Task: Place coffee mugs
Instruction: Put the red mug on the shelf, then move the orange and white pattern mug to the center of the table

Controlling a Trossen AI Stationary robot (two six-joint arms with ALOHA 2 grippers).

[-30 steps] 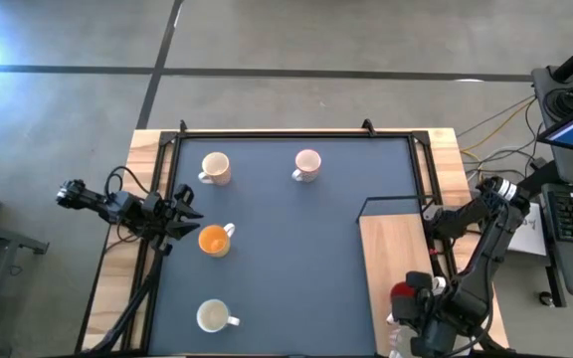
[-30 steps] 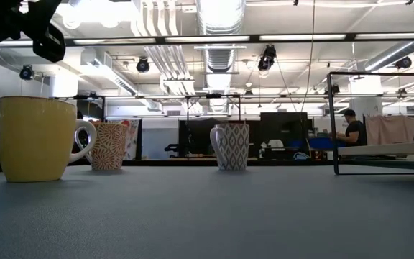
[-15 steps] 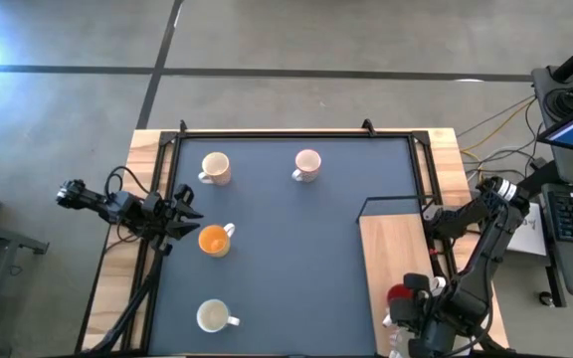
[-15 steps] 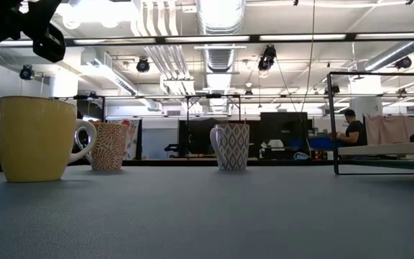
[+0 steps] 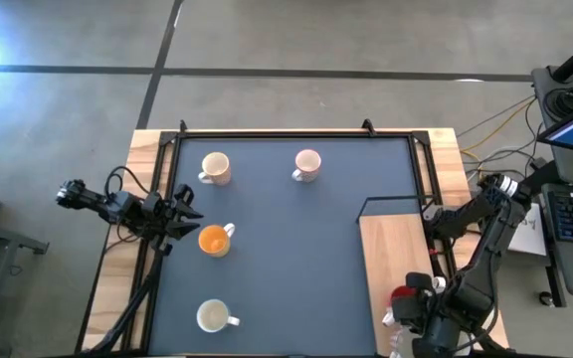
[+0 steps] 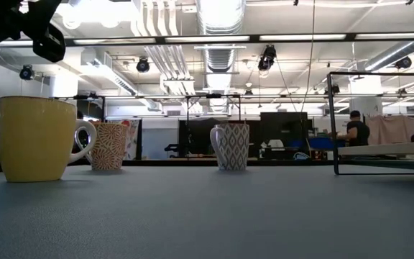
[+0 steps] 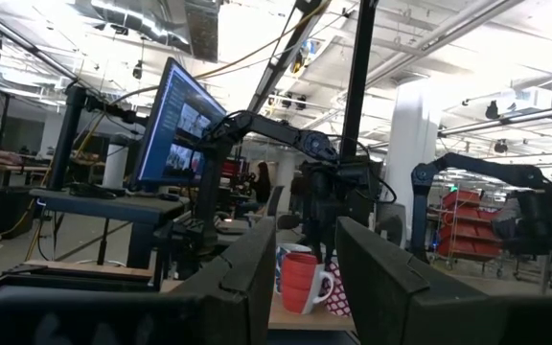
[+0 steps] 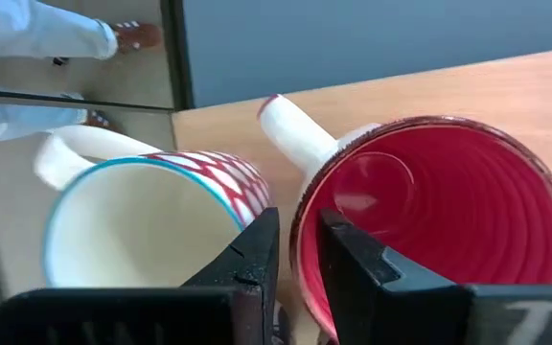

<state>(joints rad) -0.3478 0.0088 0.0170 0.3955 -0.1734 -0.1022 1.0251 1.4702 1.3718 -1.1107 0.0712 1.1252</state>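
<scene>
right gripper (image 8: pixel 290 251) with red mug (image 8: pixel 429 211) has shifted slightly; four mugs unmoved.

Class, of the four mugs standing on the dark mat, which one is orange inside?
The orange mug, by the mat's left edge, close to the left end effector. The other three show pale insides.

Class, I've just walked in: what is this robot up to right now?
The right gripper is over the wooden shelf at the table's right, its fingers straddling the rim of a red mug beside a red-patterned white mug. Four mugs already stand on the dark mat: the orange mug, two cream ones and a pinkish one. The left gripper waits open beside the orange mug.
</scene>
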